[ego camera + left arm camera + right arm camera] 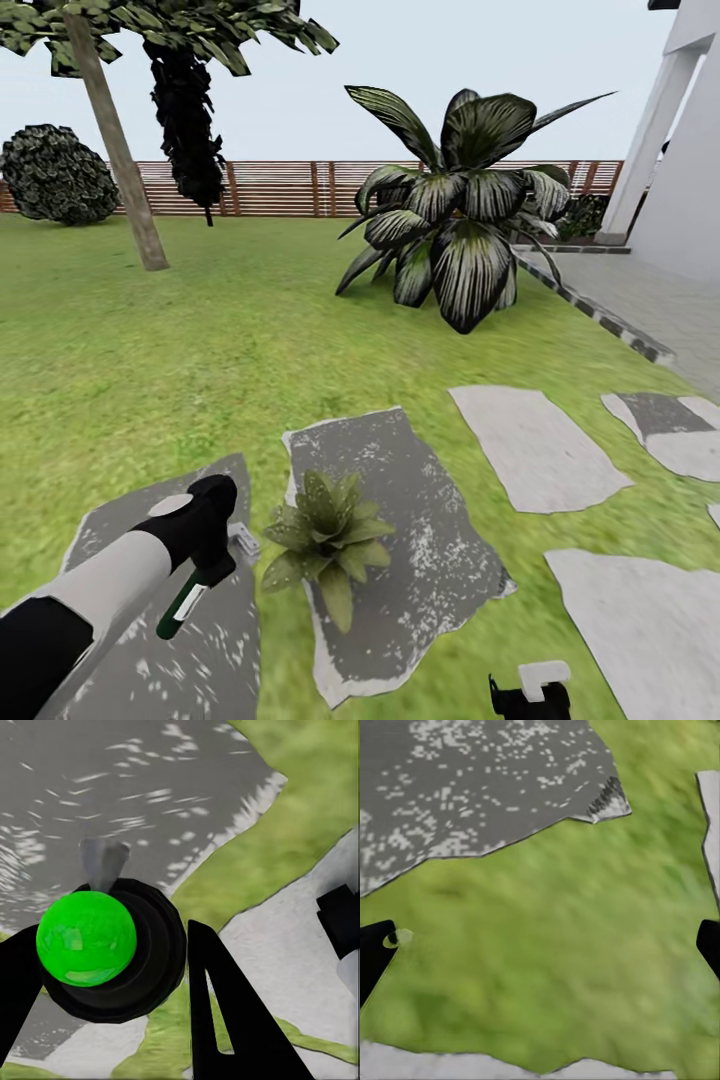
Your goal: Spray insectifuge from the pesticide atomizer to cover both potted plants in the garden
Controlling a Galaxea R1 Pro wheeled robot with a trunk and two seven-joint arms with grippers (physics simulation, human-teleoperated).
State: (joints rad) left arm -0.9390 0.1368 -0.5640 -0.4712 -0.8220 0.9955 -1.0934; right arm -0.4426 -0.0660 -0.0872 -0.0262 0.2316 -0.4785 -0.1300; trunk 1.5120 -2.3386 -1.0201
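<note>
The pesticide atomizer (pixel 186 602) is clamped in the left gripper (pixel 212 560), its spray head turned toward the potted plant (pixel 326 532) just beside that gripper, on a stepping stone (pixel 430 520). The right gripper (pixel 540 945) is held spread wide over lawn (pixel 562 967), nothing between its fingertips.

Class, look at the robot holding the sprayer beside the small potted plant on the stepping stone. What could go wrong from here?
1. The left gripper holds the pesticide atomizer tilted, its body slanting down; the spray might miss the potted plant beside it.
2. The plant's leaves spread wide, so one burst from this side may leave the far leaves uncovered.
3. The right gripper hangs open over grass, offering no support if the bottle slips.
</note>
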